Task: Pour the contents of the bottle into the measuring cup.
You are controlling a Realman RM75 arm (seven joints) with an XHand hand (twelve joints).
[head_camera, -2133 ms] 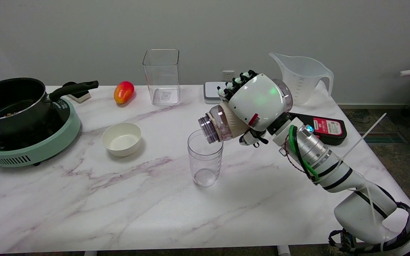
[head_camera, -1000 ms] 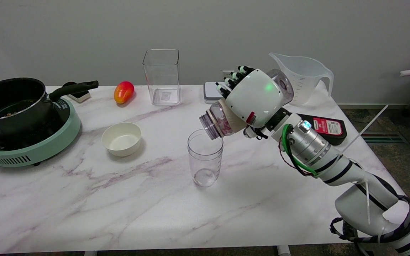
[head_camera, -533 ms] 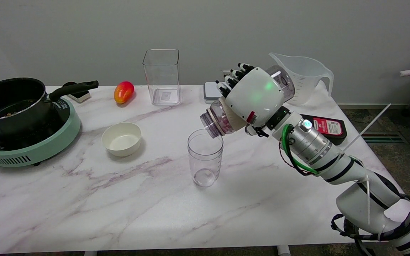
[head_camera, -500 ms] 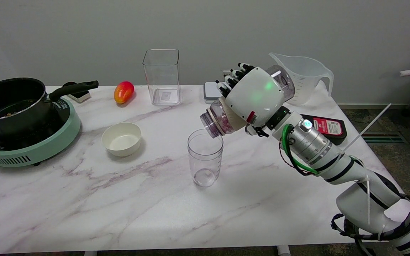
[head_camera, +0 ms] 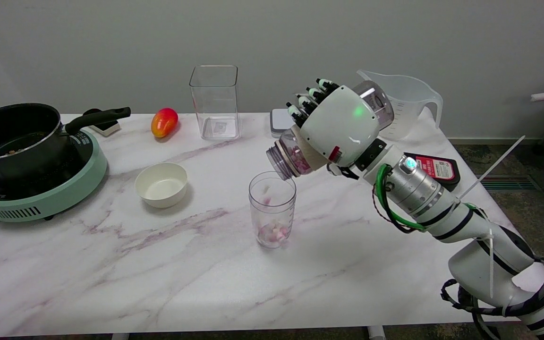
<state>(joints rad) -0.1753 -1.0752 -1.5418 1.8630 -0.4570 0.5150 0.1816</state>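
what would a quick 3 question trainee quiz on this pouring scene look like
1. True or false: the measuring cup already holds some pink pieces.
2. What does the right robot hand hold: A a tilted bottle, B the white bowl, C the mango?
3. Which object sits on the green cooker?

Key: 1 true; 2 A; 3 the black pot.

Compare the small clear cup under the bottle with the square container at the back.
The cup is round and holds pinkish pieces at its bottom; the container is square-sided and looks empty. The cup stands mid-table below the bottle; the container stands near the wall. Both are clear, upright and open-topped.
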